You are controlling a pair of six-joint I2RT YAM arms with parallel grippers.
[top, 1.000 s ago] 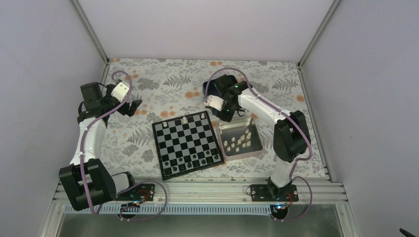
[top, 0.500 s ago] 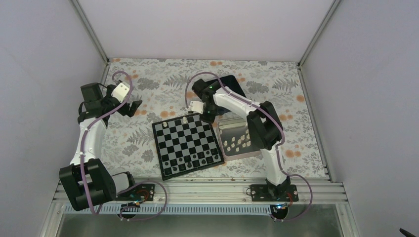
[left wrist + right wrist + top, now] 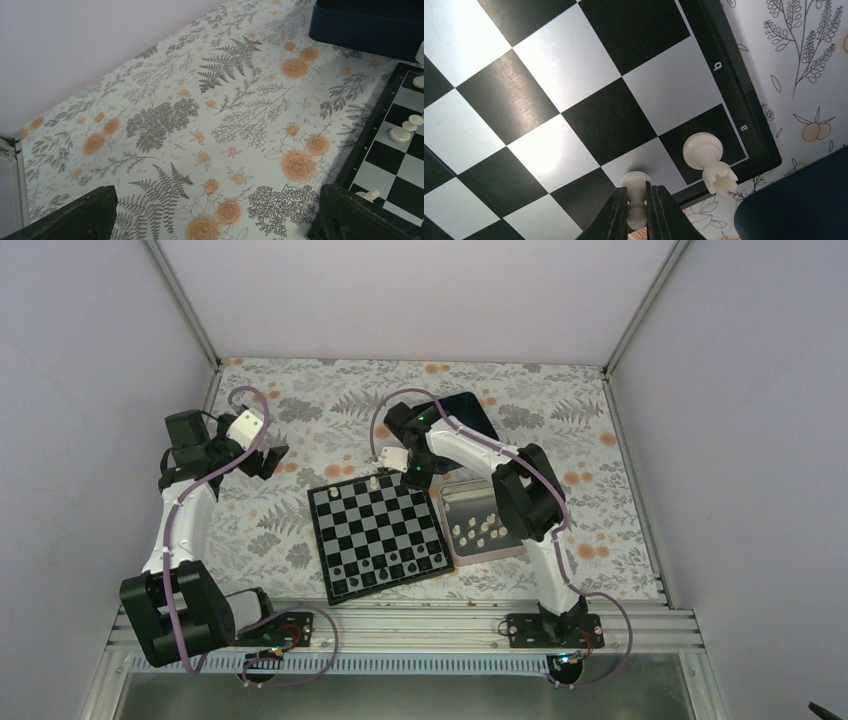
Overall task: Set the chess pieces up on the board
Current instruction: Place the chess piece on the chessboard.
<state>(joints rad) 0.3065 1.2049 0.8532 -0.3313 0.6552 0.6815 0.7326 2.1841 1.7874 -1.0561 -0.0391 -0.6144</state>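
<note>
The board [image 3: 375, 530] lies flat mid-table, with black pieces along its near rows. My right gripper [image 3: 408, 470] hangs over the board's far right corner. In the right wrist view my right gripper [image 3: 637, 190] is shut on a cream pawn [image 3: 635, 180], whose base is at a light square beside the corner. A cream rook [image 3: 709, 157] stands on the dark corner square. More cream pieces [image 3: 482, 528] lie in the silver tin [image 3: 512, 502]. My left gripper [image 3: 265, 458] is open and empty over the cloth left of the board [image 3: 395, 150].
A dark blue box [image 3: 462, 412] sits behind the board's far right corner and also shows in the left wrist view [image 3: 370, 22]. The tin lies against the board's right edge. A floral cloth [image 3: 200, 115] covers the table, with walls on three sides.
My right gripper has swung left from above the tin and blue box to the board's far right corner. The left arm has barely moved.
</note>
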